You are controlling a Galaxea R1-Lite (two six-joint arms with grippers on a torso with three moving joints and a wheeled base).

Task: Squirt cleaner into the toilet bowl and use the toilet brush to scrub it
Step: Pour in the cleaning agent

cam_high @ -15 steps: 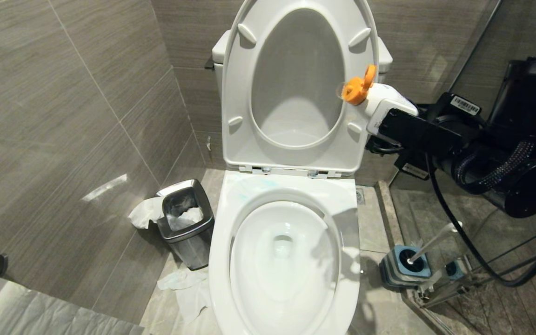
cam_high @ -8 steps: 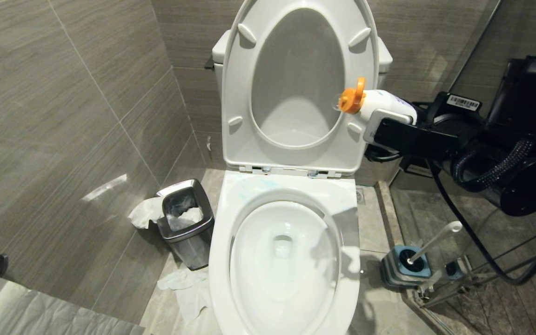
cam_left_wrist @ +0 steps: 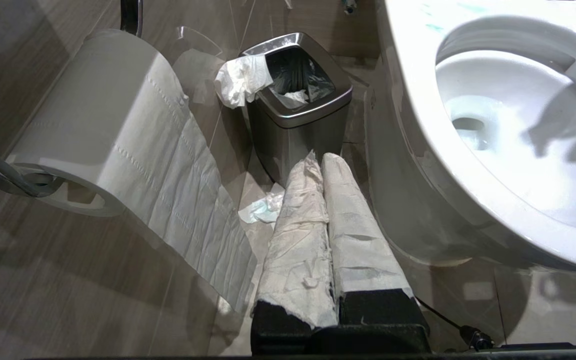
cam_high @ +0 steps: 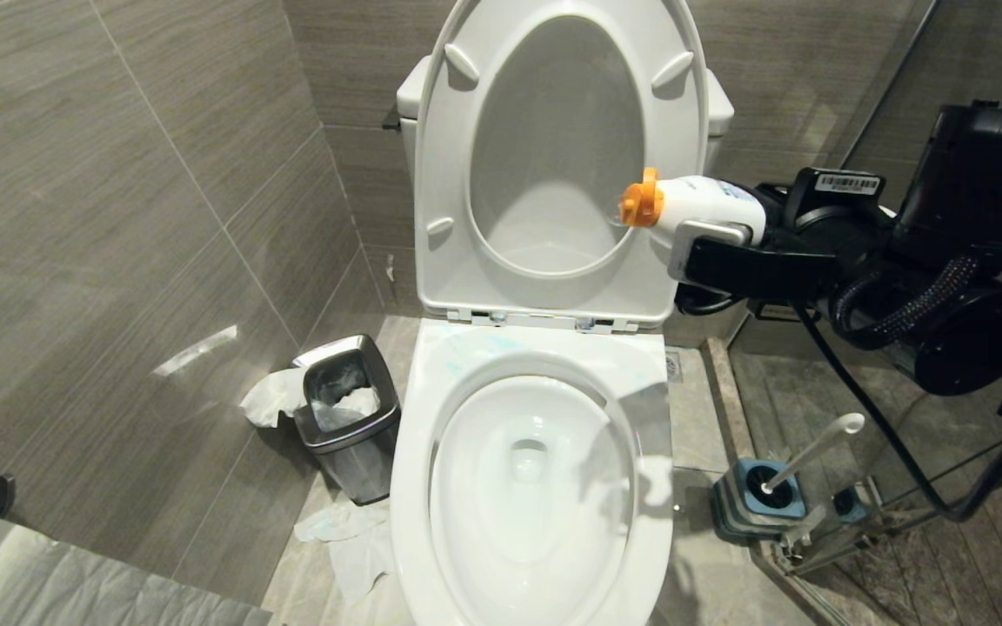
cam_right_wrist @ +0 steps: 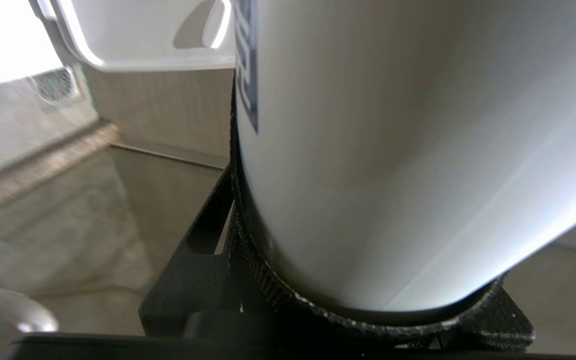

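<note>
The white toilet bowl [cam_high: 653, 522] stands open, with seat and lid [cam_high: 544, 296] raised against the tank. Thin turquoise streaks of cleaner [cam_high: 479, 348] lie on the back of the rim, and also show as cleaner [cam_left_wrist: 435, 27] in the left wrist view. My right gripper [cam_high: 714, 219] is shut on a white bottle [cam_high: 705, 198] with an orange cap [cam_high: 640, 200]. The bottle lies about level, cap towards the raised seat, above the bowl's back right. The bottle [cam_right_wrist: 393, 150] fills the right wrist view. The toilet brush [cam_high: 810, 448] leans in its blue-topped holder [cam_high: 758, 500] on the floor right of the bowl. My left gripper [cam_left_wrist: 318, 160], wrapped in paper, hangs shut by the bowl's left side.
A small steel waste bin [cam_high: 349, 417] with paper in it stands left of the bowl. Crumpled tissue [cam_high: 344, 535] lies on the floor before it. A toilet roll [cam_left_wrist: 103, 125] hangs on the left wall. A tiled wall closes the left side, a glass screen the right. A black cable [cam_high: 858, 417] droops on the right.
The right gripper has rolled and sunk a little. The bottle's orange cap has gone from tilted up to about level, lower and slightly further left. The left arm has not moved.
</note>
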